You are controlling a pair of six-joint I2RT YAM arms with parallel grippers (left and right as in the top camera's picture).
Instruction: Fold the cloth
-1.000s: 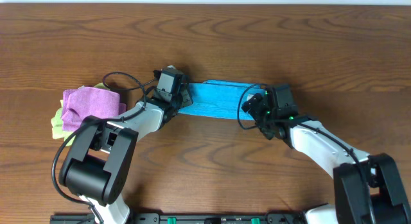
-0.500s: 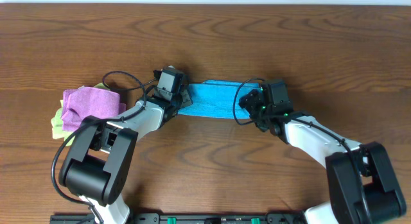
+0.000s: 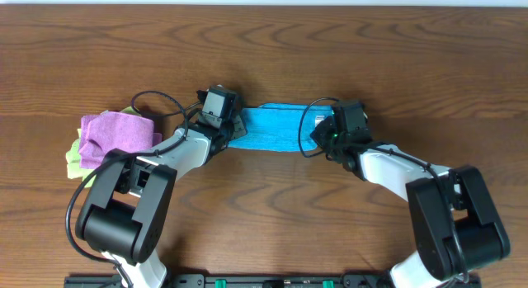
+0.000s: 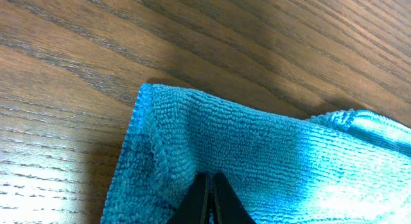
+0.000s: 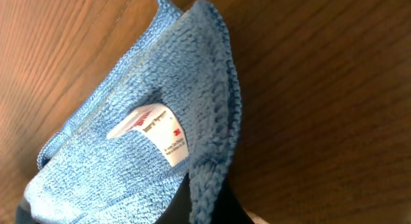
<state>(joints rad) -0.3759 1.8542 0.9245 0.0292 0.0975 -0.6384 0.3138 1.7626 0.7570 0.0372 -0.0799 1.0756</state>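
Near the middle of the table [image 3: 264, 40], the cloth [image 3: 276, 127] lay between the left claw [image 3: 235, 131] and right claw [image 3: 318, 133], each clamped shut on one end; both needed to lift evenly so the fold would land square.

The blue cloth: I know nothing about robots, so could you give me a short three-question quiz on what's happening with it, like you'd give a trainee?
1. True or false: the left gripper and the right gripper are each shut on the cloth.
2. Which end of the cloth bears the white tag? A: the left gripper's. B: the right gripper's.
3. Fill in: a ___ cloth lies on the green cloth.

Key
1. True.
2. B.
3. Purple: the purple cloth.
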